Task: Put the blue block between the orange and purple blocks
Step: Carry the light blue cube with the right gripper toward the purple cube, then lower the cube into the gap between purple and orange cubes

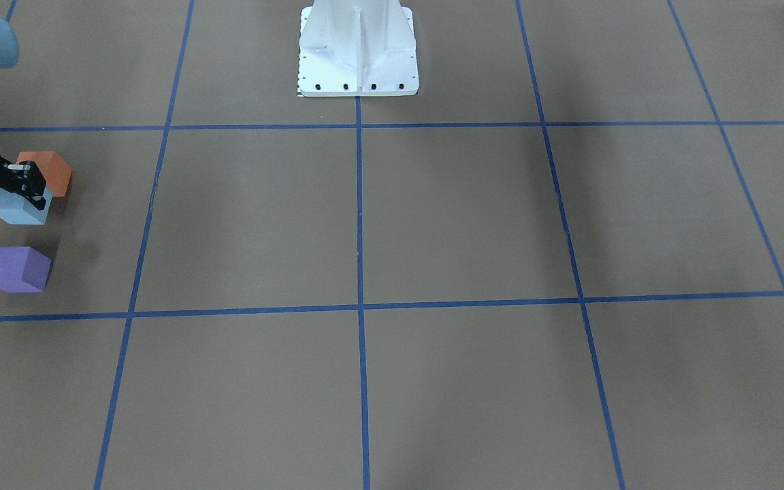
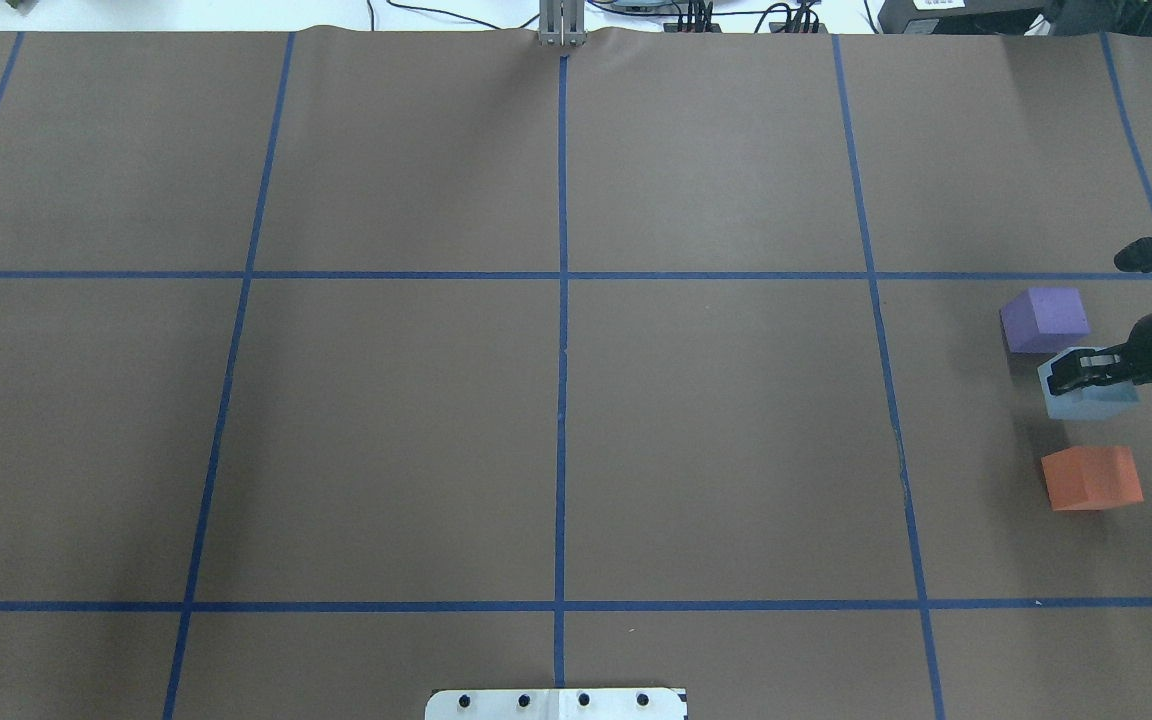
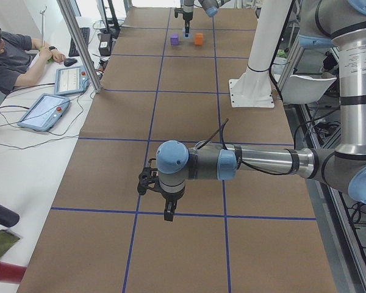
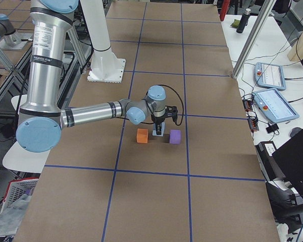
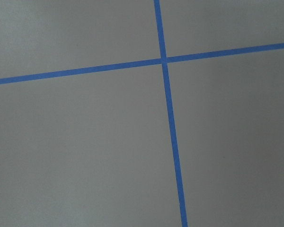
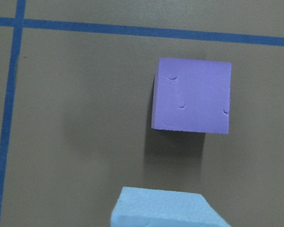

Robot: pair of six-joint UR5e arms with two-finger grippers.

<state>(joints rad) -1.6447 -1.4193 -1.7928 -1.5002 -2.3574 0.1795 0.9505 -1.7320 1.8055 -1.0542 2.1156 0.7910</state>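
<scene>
1. Right fingers (image 2: 1074, 368) are clenched on the upper part of the blue block (image 2: 1086, 402), gripping it from above (the arm comes in at the right edge of the overhead view).
2. That blue block is in the gap between the orange block (image 2: 1091, 478) and the purple block (image 2: 1044, 318), and the three are roughly in one line. It touches neither neighbour. Its underside is clear of the tabletop (image 2: 716, 420).
3. From the right wrist camera, the purple block's top face shows a few small dents. A strip of bare brown surface lies between it and the blue block's edge at the bottom of that view.
4. All three blocks are far out on the robot's right side of the tabletop, inside one square of the grid of blue tape lines (image 2: 562, 400).
5. Left fingers (image 3: 169, 213) point down over the other end of the tabletop, well apart from the blocks. They show only in a side view, so I cannot tell whether they are released or clenched. The left wrist camera sees only brown surface and a crossing of two tape lines.
6. At the robot's edge of the tabletop, a white base (image 1: 358, 51) stands on the middle tape line.
</scene>
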